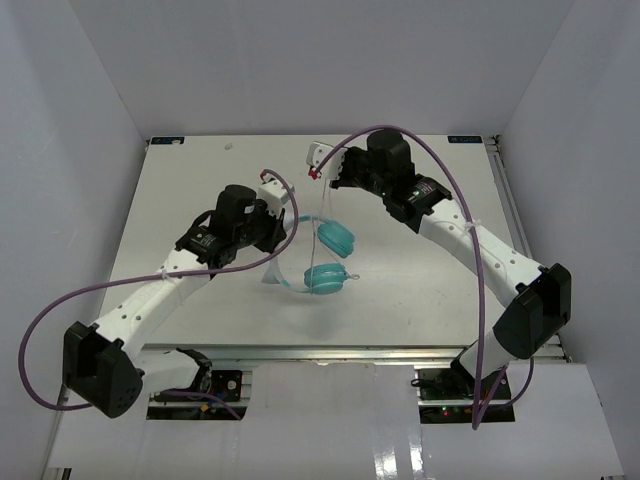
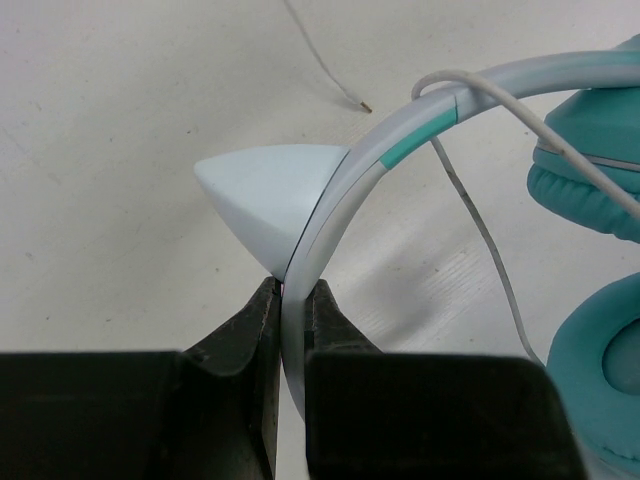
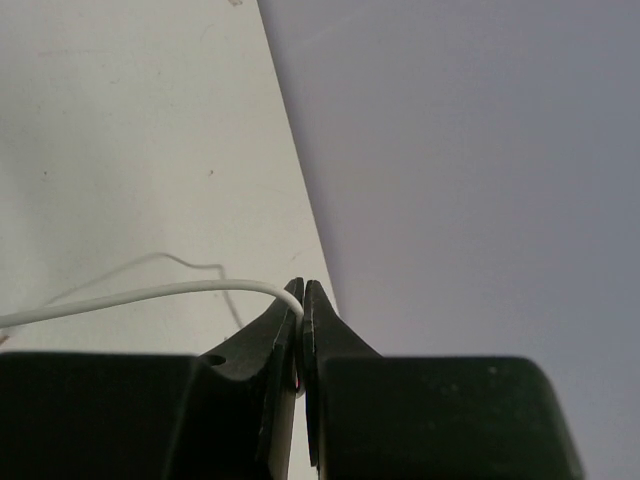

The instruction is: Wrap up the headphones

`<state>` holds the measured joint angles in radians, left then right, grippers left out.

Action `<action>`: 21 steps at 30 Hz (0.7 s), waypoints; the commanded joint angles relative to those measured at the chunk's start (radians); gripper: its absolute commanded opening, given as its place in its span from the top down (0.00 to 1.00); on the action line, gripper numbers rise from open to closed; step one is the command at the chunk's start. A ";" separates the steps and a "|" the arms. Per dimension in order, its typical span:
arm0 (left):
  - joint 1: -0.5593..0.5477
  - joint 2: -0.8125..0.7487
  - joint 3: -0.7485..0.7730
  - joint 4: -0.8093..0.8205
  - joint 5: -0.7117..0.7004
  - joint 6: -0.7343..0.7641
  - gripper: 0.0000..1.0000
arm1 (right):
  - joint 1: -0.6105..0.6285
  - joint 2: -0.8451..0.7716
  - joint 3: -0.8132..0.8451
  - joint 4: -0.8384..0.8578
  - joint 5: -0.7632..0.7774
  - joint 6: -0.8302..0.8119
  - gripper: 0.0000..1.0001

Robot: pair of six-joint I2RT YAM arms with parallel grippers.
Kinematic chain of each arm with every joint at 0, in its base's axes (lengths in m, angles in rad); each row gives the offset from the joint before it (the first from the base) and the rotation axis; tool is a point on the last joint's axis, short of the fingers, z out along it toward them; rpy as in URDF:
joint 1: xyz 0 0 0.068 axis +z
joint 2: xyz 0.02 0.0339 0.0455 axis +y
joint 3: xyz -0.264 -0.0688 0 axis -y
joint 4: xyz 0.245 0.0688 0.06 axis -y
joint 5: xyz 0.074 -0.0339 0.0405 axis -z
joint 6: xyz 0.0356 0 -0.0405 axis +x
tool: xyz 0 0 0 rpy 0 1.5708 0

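Observation:
The headphones (image 1: pixel 327 279) hang just above the table's middle, their two teal ear cups one over the other. My left gripper (image 1: pixel 277 240) is shut on the pale headband (image 2: pixel 400 140), pinched edge-on between the fingertips (image 2: pixel 262 300). Both ear cups (image 2: pixel 590 150) show at the right of the left wrist view. The thin whitish cable (image 2: pixel 490 240) crosses the headband and runs up to my right gripper. My right gripper (image 1: pixel 320 162) is up near the back wall, shut on the cable (image 3: pixel 130 295), which arcs left from its closed tips (image 3: pixel 301 295).
The white table (image 1: pixel 420 290) is boxed in by grey walls (image 1: pixel 560 120) at the back and sides. Purple arm cables (image 1: pixel 45 310) loop off both arms. A loose stretch of thin cable (image 2: pixel 320 60) hangs in the air beyond the headband.

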<state>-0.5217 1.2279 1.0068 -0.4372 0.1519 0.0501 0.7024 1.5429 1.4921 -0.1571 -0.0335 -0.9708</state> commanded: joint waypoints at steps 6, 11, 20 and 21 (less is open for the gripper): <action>-0.016 -0.128 0.048 0.002 0.157 -0.098 1.00 | -0.088 0.026 -0.035 0.083 -0.194 0.178 0.92; -0.017 -0.144 0.125 -0.003 0.189 -0.130 1.00 | -0.130 0.035 -0.072 0.078 -0.427 0.331 0.92; -0.017 -0.088 0.346 -0.062 0.147 -0.258 1.00 | -0.169 0.105 -0.138 0.235 -0.899 0.669 0.90; -0.017 -0.077 0.382 -0.090 0.103 -0.270 1.00 | -0.169 0.106 -0.150 0.276 -0.911 0.703 0.90</action>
<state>-0.5335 1.1486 1.2428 -0.5139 0.2967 -0.1133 0.5309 1.6336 1.3799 -0.0596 -0.7240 -0.4790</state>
